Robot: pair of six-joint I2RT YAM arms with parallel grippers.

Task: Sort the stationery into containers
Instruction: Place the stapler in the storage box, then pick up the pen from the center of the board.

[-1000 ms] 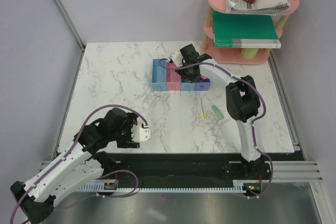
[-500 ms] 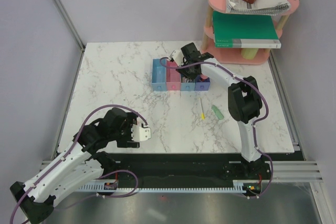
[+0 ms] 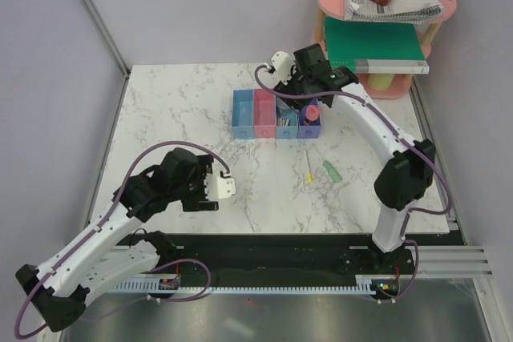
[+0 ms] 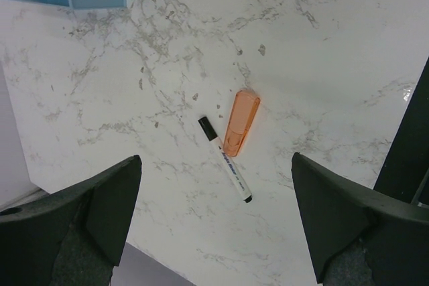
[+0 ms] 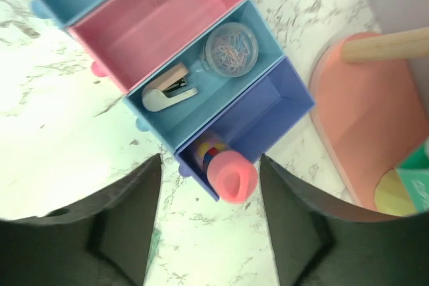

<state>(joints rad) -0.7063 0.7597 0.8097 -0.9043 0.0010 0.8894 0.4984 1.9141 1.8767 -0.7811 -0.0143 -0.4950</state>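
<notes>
The containers [image 3: 263, 114] are a joined row of light blue, pink, light blue and dark blue bins. A pink cylinder [image 5: 228, 172] leans in the dark blue bin [image 5: 271, 108], its end sticking up over the rim. The neighbouring light blue bin [image 5: 201, 108] holds a peach stapler [image 5: 169, 89] and a round clear case of clips [image 5: 231, 49]. My right gripper [image 5: 211, 232] hovers open above the cylinder [image 3: 313, 110], touching nothing. An orange stick [image 4: 241, 123] and a black-capped pen [image 4: 225, 159] lie on the marble below my open left gripper [image 4: 214, 232]. A thin yellow pen [image 3: 309, 167] and a green cap [image 3: 331, 171] lie in front of the bins.
A pink two-tier shelf [image 3: 385, 86] with a green book [image 3: 373, 44] and a folded newspaper [image 3: 397, 2] stands at the back right, close to the right arm. Its pink base [image 5: 348, 105] is beside the dark blue bin. The pink bin [image 5: 161, 18] has nothing in it.
My right gripper has opened, let go of the pink cylinder in the dark blue bin and lifted back towards the shelf. The left arm has reached slightly further forward.
</notes>
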